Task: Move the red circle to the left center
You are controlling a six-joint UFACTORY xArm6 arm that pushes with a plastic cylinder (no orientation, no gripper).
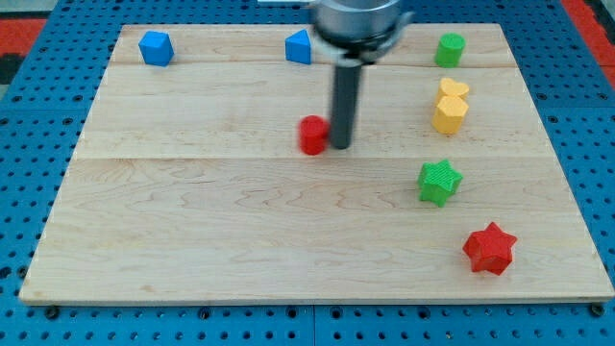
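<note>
My tip [342, 147] rests on the board [240, 240] near its middle, with the red circle [312, 135] touching or just beside it on the view's left. Well to the tip's upper left, along the top edge, sits one blue block [155, 47], a second blue block [299, 46] lies above the tip, and a green cylinder [449, 49] sits to its upper right. To the tip's right lie a yellow heart [453, 89] with a yellow hexagon [449, 114] touching it below, then a green star [439, 182] lower right and a red star [490, 248] farther down toward the bottom right corner.

I count two blue blocks [155, 47] [299, 46], two green [449, 49] [439, 182], two yellow [453, 89] [449, 114], two red [312, 135] [490, 248]: eight on one wooden board [240, 231].
</note>
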